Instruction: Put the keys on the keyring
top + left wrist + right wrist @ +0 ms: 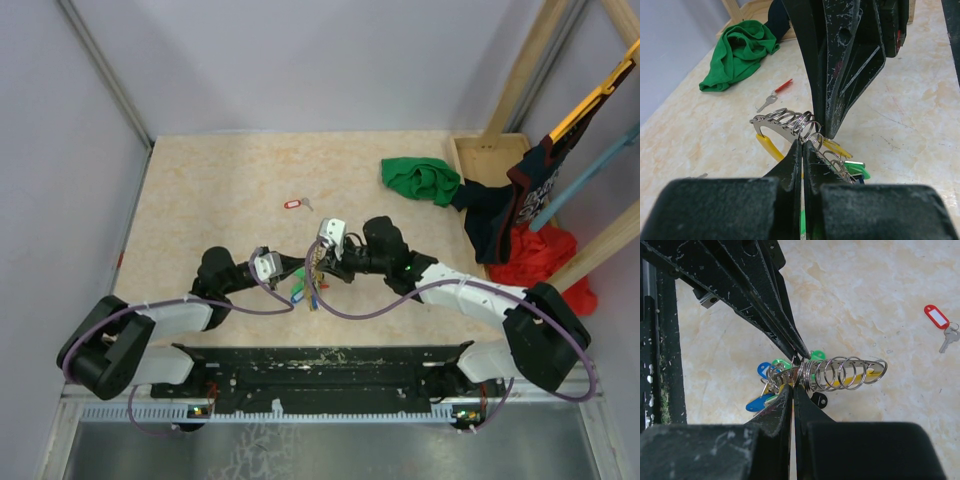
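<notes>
- Left pincer (802, 150) is clamped shut, and the keyring (777, 129) sits right at its tips, so it looks to be pinching the ring wire.
- Right pincer (794, 392) is also closed, meeting the same bunch from the opposite side. The two sets of tips are almost touching each other.
- The keyring is between the two pincers and seems to be held up off the tabletop (880, 285). Its coil of small rings sticks out to one side, and the blue tag (756, 403) and green tag (858, 171) dangle below the tips.
- Honestly can't tell from these angles if one of the loose keys is pinched in there too. It's too cluttered right at the tips.
- What I'd worry about:
  - The wire is thin and both grips are right at the fingertips. Any twist from one arm could pop the ring out and drop the whole bunch.
  - The tips are so close that a small pull the wrong way would knock them together.
  - The dangling tags could snag a finger.
- The red-tag key (937, 317) lies well out beyond the pincers. It's still off the keyring, so it may be one to put on.
</notes>
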Robot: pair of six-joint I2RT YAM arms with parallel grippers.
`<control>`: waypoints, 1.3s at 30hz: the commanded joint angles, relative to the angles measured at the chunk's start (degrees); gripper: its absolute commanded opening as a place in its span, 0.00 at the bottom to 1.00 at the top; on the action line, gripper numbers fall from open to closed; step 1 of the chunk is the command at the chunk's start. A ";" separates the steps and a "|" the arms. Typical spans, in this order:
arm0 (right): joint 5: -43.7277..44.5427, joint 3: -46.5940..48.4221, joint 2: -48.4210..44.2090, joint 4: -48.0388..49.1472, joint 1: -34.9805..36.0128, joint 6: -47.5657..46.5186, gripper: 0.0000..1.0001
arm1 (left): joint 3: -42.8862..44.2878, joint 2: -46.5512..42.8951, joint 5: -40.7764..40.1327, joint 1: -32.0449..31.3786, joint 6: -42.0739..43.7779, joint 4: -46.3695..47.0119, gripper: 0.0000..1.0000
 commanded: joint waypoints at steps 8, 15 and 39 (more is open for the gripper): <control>0.03 5.66 2.06 7.07 1.20 1.89 0.00 | 0.71 -2.04 0.07 -2.58 2.41 -0.65 0.00; -0.34 6.60 1.89 6.07 1.19 1.60 0.00 | 2.28 -2.46 -2.39 -4.46 6.16 -6.47 0.00; 4.12 3.95 -1.40 9.14 1.03 5.66 0.00 | 1.91 -4.17 -11.36 -7.34 10.24 -8.91 0.00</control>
